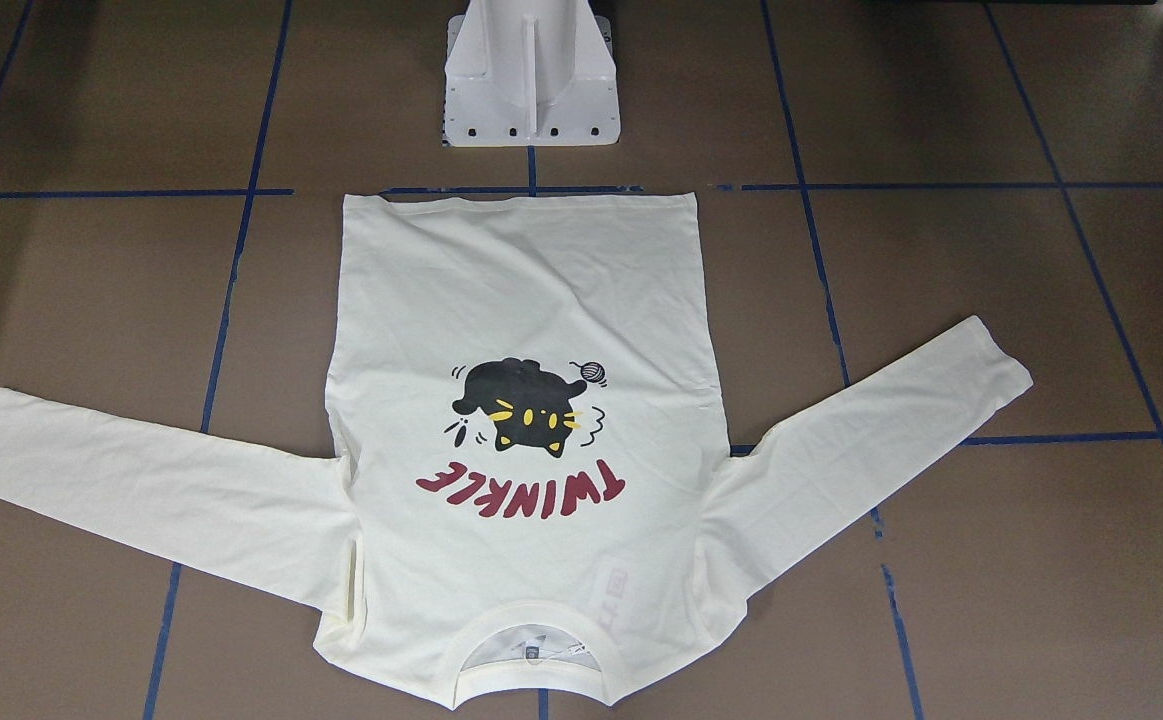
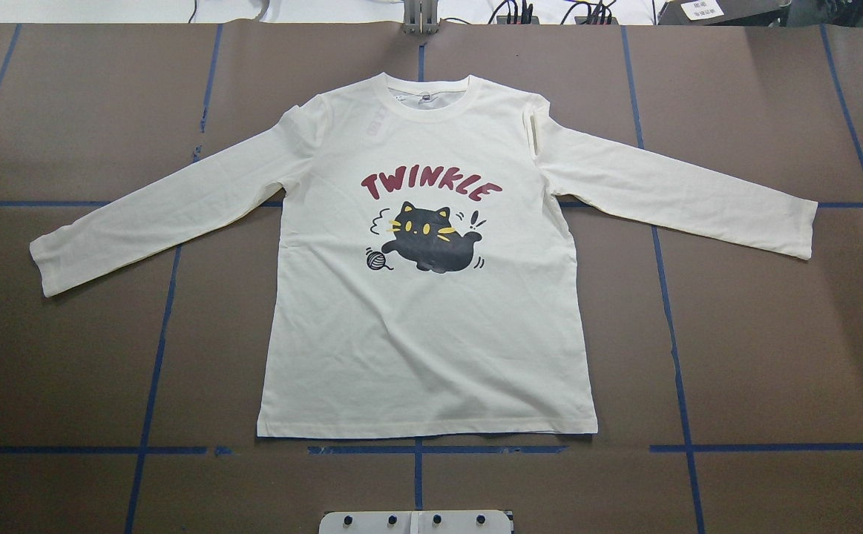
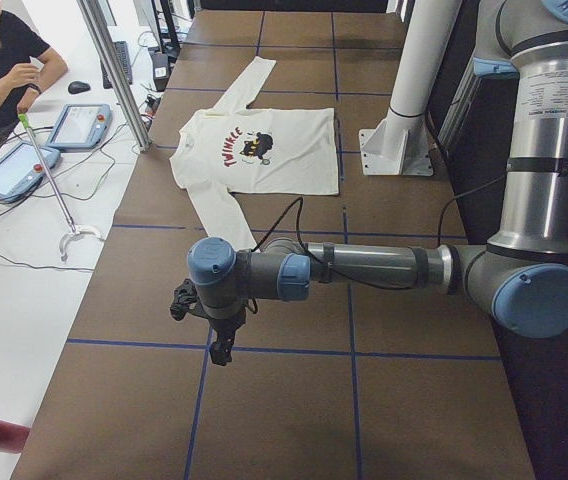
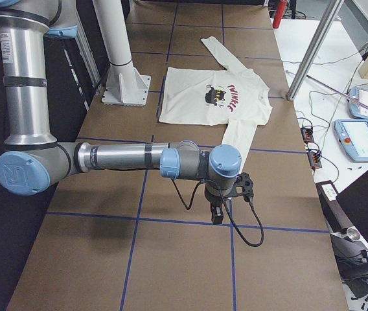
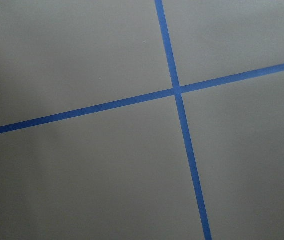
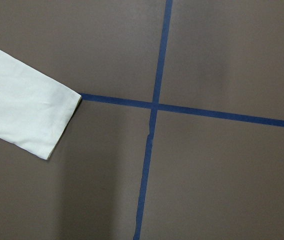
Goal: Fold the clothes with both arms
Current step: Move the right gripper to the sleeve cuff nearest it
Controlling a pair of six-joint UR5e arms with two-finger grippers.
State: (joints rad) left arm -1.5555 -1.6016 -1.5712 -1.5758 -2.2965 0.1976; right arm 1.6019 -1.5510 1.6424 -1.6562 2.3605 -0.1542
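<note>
Cream shirt (image 2: 431, 334) lies flat; left gripper (image 3: 222, 350) and right gripper (image 4: 216, 214) hang beyond its cuffs (image 6: 57, 125), apart from them. One shirt, two grippers; whether either is open, I cannot tell.

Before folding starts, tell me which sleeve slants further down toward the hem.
The left sleeve, on the robot's left: it slants more steeply, and its cuff ends nearer the hem level than the right sleeve does.

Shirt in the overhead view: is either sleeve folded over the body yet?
No, the shirt lies flat with both sleeves spread out to its sides.
</note>
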